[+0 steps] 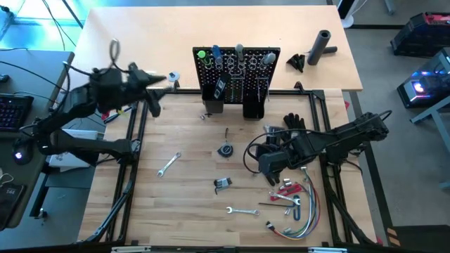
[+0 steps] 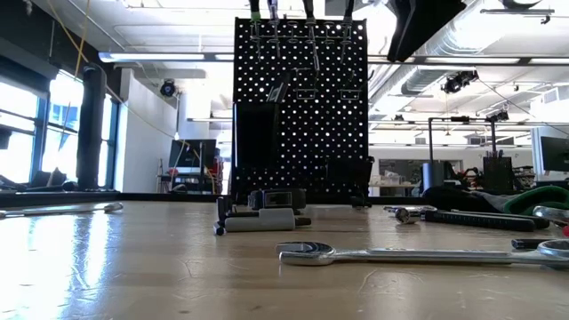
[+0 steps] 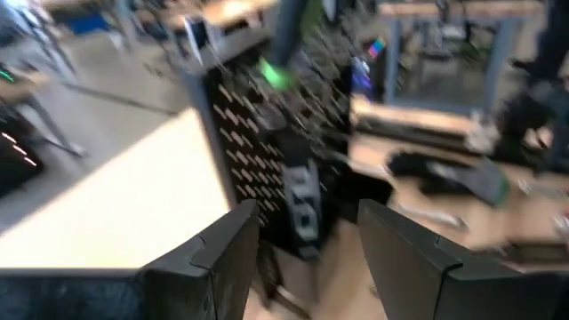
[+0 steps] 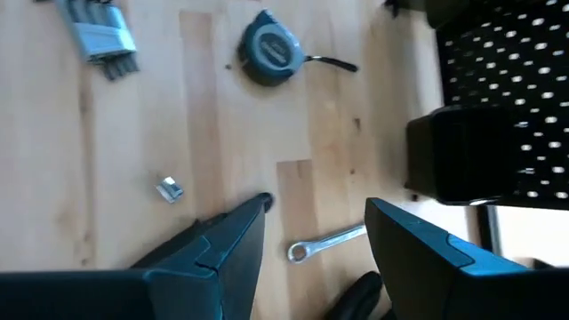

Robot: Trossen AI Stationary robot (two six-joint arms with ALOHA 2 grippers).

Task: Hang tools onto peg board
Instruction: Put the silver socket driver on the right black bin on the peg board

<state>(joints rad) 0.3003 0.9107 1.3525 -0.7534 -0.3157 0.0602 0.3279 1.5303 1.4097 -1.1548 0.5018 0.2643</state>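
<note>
The right gripper (image 1: 271,165), jaws apart and holding nothing, hangs over the table's middle. Nearest it lie the black glove and the wrench beside it; slightly farther are the round tape measure (image 1: 226,150) and the hex keys, and beyond those the slanted wrench (image 1: 169,164). The left gripper (image 1: 163,79), also open and empty, sits beside the board, so I judge the right arm nearer the loose tools.

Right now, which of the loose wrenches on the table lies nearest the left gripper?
The silver wrench lying diagonally left of the tape measure. Another wrench lies farther toward the front edge, nearer the wire bundle.
</note>
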